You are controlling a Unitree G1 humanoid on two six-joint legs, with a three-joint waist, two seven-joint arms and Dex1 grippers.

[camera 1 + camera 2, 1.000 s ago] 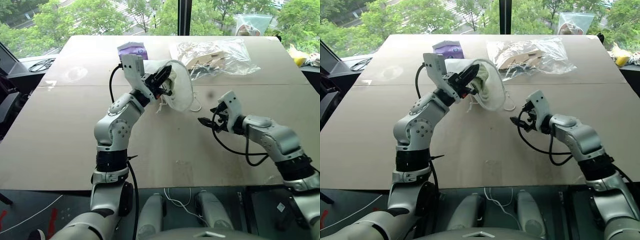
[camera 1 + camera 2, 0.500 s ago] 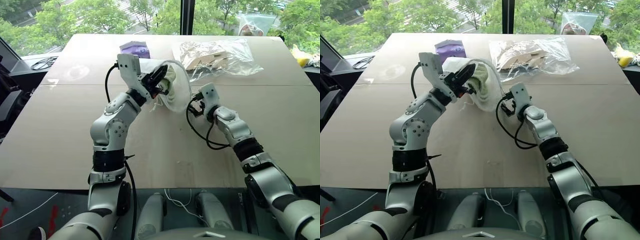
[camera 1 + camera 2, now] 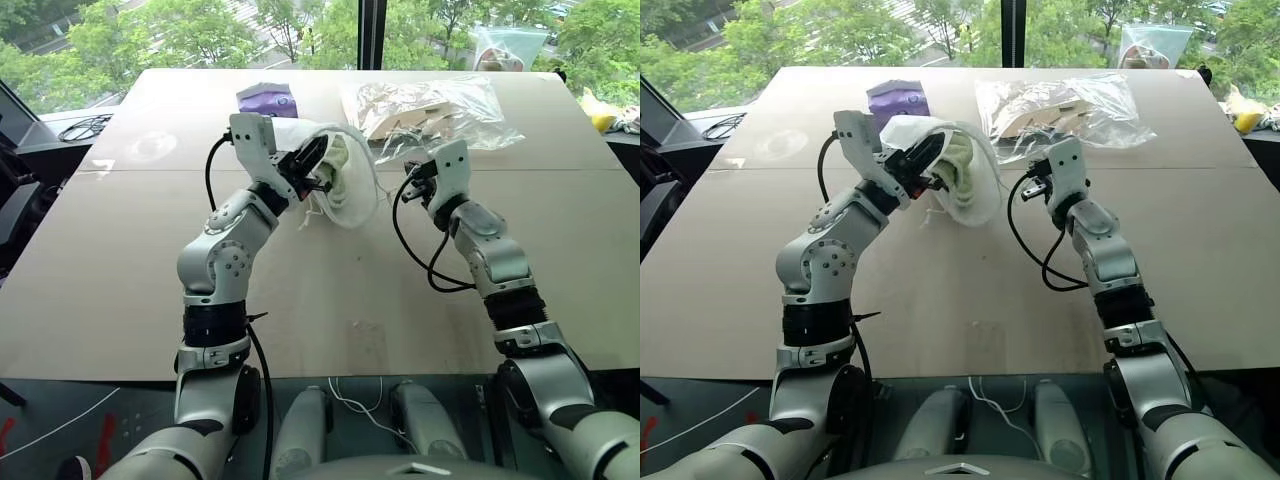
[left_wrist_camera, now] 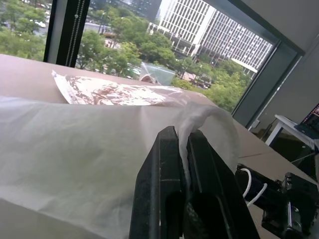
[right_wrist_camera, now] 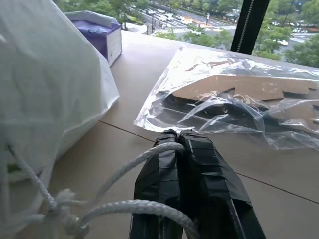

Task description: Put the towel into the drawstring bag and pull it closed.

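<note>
Hanging above the middle of the desk point(image 3: 120, 280), the drawstring bag point(image 3: 352, 190) is held off the surface by the left end effector point(image 3: 318, 160), whose two black fingers are pinched tight on a fold of its thin white fabric near the open mouth. Inside the bag, the light-green towel point(image 3: 958, 160) shows through the translucent cloth, just beside that end effector. A thin white cord point(image 5: 134, 164) runs from the bag's mouth to the right end effector point(image 3: 1037, 172), which sits just right of the bag with its fingers clamped together on the cord; a knotted bunch of cord hangs near the bag's edge. On the far side of the desk, behind the bag, lies a purple tissue pack point(image 3: 265, 100). To its right, a clear crinkly plastic bag point(image 3: 430, 105) holding cardboard pieces lies flat, apart from both end effectors.
</note>
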